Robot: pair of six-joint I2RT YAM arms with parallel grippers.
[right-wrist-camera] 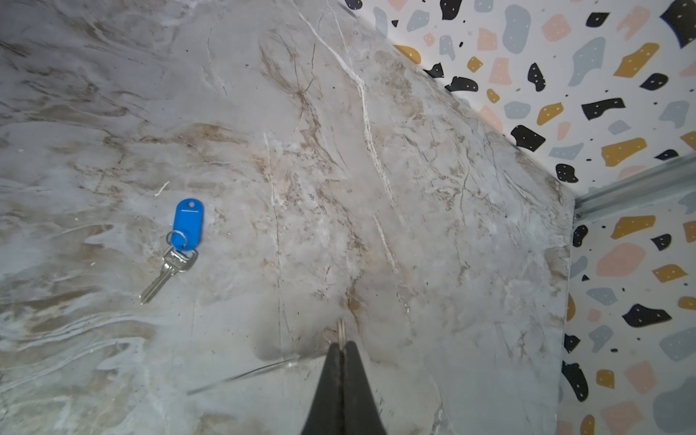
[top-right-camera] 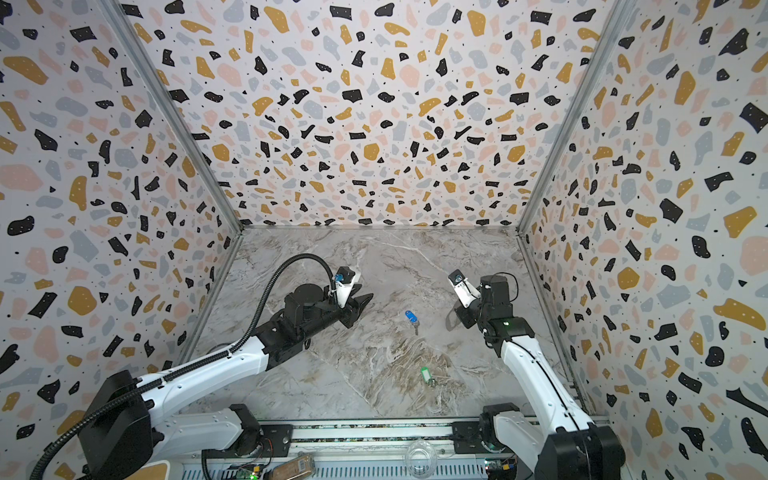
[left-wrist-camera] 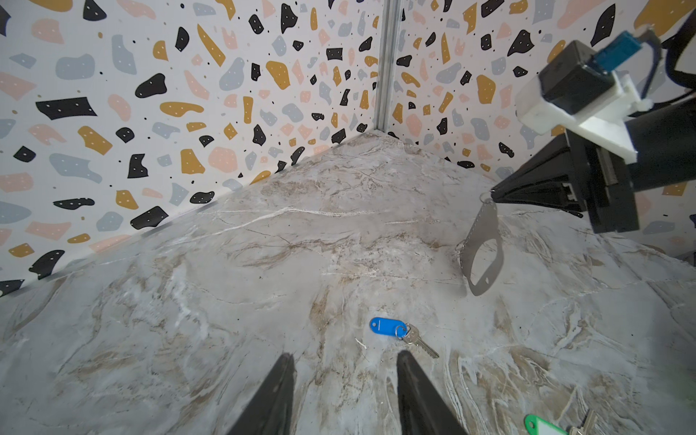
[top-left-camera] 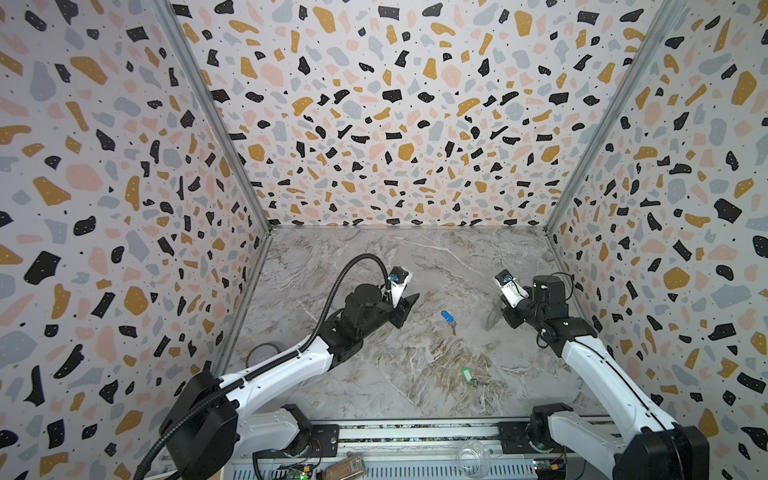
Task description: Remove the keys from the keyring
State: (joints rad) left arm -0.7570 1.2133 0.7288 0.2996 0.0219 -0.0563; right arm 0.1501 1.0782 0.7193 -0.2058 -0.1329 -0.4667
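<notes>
We see the right end effector (right-wrist-camera: 342, 344) pinched fully closed on the small metal ring link (left-wrist-camera: 486, 197) at the top of the keyring (left-wrist-camera: 484, 248). The grey-beige strap loop hangs down from that pinch over the right part of the counter (top-left-camera: 374, 257). We cannot tell whether its lower end touches the surface. In both top views the strap shows as a pale loop just beside the right end effector's tip.

The left end effector (left-wrist-camera: 344, 356) stands roughly half open with nothing between its two black fingers (left-wrist-camera: 278, 391). It is held above the counter, left of centre.

Both keys lie flat on the counter, free of the keyring. We find the blue-tagged key (top-left-camera: 448, 319) near the middle, between the two end effectors and well apart from the hanging strap. Its own little split ring joins tag to key. The green-tagged key (top-left-camera: 468, 376) lies nearer the front edge of the counter, towards the right arm's side and apart from both end effectors. In the left wrist view only part of it shows, at the frame's edge
</notes>
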